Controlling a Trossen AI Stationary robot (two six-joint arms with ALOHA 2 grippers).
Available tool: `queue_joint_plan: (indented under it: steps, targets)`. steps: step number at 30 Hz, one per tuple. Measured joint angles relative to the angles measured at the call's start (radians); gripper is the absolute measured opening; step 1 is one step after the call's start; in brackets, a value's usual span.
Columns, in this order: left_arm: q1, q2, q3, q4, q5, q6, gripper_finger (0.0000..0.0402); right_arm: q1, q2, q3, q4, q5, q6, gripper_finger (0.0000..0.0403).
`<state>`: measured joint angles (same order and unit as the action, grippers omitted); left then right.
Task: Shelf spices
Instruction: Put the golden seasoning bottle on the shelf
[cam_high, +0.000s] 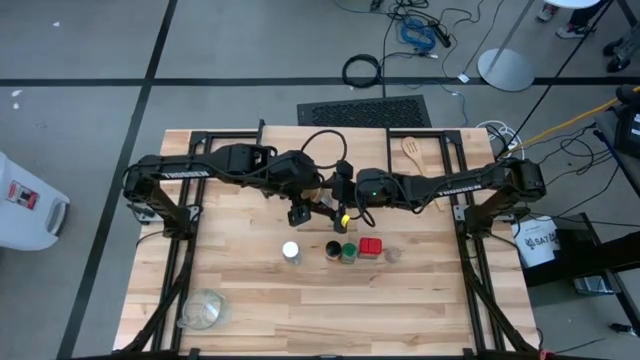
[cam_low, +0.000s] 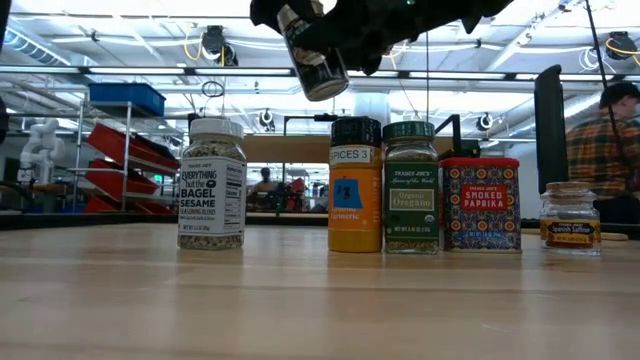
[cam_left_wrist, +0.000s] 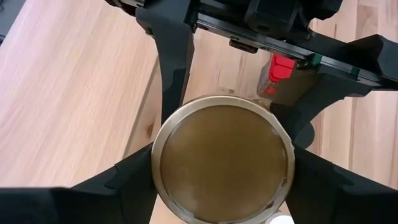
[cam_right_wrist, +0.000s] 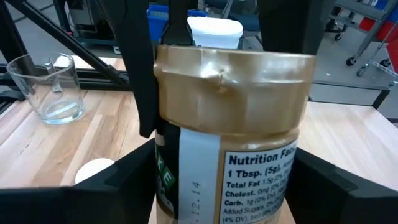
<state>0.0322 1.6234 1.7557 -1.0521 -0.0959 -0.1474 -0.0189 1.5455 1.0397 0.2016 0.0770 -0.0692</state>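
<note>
The left gripper (cam_left_wrist: 221, 186) was clamped across the tan lid of a jar (cam_low: 315, 60), held in the air and tilted, with its long axis running straight out ahead of that gripper. The right gripper (cam_right_wrist: 227, 193) met it from the opposite side, the jar's body directly between its jaws and crosswise to its reach. It had a grip too. The table (cam_low: 290, 150) lay below both. Both arms were equally near.
</note>
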Motion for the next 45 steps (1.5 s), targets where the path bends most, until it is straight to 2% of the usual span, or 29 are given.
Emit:
queue_joint_plan:
  steps: [3,11,18,26,33,37,40,45]
  targets:
    - [-0.004,0.000,-0.001,0.018,-0.026,0.000,0.0294,-0.002,-0.002,0.001,-0.008,0.000,0.000,0.0271]
    - [-0.030,-0.002,0.004,0.109,-0.148,0.026,0.0368,-0.006,0.003,-0.003,-0.050,-0.011,-0.001,0.0271]
    - [-0.049,-0.039,0.055,0.093,-0.226,-0.023,0.0375,-0.051,-0.004,-0.003,-0.079,-0.002,0.000,0.0271]
    - [-0.123,-0.146,0.058,-0.029,-0.470,-0.101,0.0376,-0.169,-0.143,-0.002,-0.200,-0.015,-0.053,0.0270]
    - [-0.215,-0.160,-0.008,-0.020,-0.627,-0.149,0.0376,-0.341,-0.332,-0.021,-0.248,-0.193,-0.126,0.0270]
    - [-0.244,-0.160,-0.076,-0.001,-0.663,-0.205,0.0376,-0.473,-0.385,-0.086,-0.220,-0.435,-0.121,0.0271]
    - [-0.267,-0.160,-0.124,0.018,-0.701,-0.253,0.0377,-0.548,-0.393,-0.140,-0.162,-0.570,-0.107,0.0271]
    - [-0.293,-0.159,-0.207,0.126,-0.723,-0.248,0.0377,-0.617,-0.390,-0.201,-0.154,-0.595,-0.126,0.0271]
